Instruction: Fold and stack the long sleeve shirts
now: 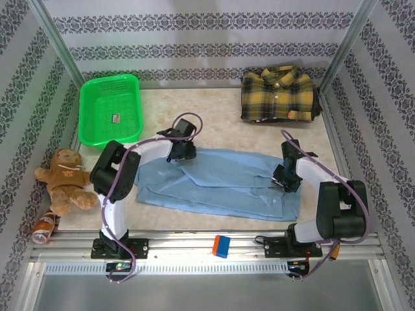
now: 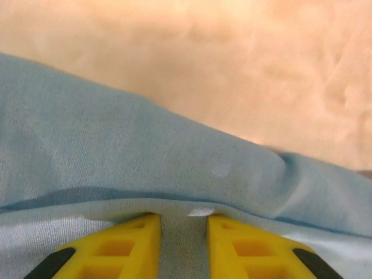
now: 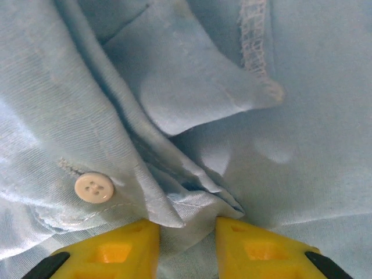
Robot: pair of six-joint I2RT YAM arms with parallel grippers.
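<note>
Blue shirt (image 1: pixel 220 181) w/ white btn (image 3: pixel 93 188); basket (image 1: pixel 104 97) label (image 1: pixel 115 118) unreadable

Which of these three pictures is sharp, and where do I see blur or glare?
Top external view: evenly lit, sharp across the light blue shirt. Left wrist view: weave sharp, table behind blurred and washed out. Right wrist view: sharp, button and stitching crisp, soft shadows in folds.

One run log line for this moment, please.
left gripper: part open over light blue shirt | right gripper: straddles its fold | plaid shirt: folded
</note>
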